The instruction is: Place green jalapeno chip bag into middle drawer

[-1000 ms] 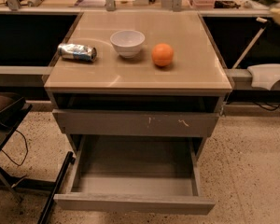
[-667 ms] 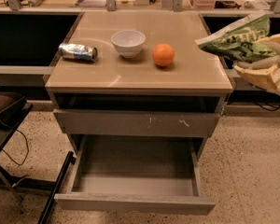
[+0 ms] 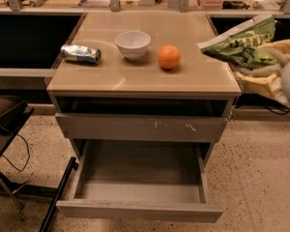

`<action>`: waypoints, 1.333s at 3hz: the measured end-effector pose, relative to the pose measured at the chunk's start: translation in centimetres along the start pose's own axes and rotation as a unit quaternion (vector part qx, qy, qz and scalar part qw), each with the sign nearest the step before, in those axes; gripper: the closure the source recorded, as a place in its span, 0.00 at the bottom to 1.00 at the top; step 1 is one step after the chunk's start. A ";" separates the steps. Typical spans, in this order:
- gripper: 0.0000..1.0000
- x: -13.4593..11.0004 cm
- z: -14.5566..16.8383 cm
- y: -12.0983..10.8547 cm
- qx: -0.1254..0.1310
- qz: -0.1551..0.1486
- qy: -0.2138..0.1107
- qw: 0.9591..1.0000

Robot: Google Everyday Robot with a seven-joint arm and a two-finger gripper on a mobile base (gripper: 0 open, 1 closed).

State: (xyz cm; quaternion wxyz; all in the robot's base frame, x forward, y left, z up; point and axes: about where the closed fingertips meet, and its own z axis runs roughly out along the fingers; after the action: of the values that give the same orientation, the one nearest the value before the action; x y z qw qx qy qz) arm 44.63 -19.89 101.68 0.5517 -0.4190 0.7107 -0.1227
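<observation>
Your gripper (image 3: 263,65) is at the right edge, pinching the green jalapeno chip bag (image 3: 239,45) in the air just beside the cabinet top (image 3: 150,81) (orange (image 3: 169,57), bowl (image 3: 133,43) and can (image 3: 80,53) sit there); the middle drawer (image 3: 135,210) stands pulled open below

1. crinkly green foil chip bag (image 3: 239,50): pale print, pinched in the cream-yellow gripper (image 3: 255,70) right of the tan table (image 3: 193,81)
2. round white bowl (image 3: 133,43), round orange fruit (image 3: 169,57), crushed silver can (image 3: 81,53)
3. plain grey open drawer (image 3: 140,209); the grey drawer front (image 3: 140,128) above has whitish scratches
</observation>
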 end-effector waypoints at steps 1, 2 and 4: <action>1.00 2.6 1.9 5.3 0.011 0.020 -0.006 1.000; 1.00 6.2 4.0 14.6 -0.054 0.058 -0.003 0.997; 1.00 7.3 4.2 17.1 -0.073 0.059 0.008 0.996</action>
State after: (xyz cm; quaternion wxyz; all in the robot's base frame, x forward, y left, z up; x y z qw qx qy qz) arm 40.20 -13.43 84.35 0.5203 -0.4144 0.7456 -0.0405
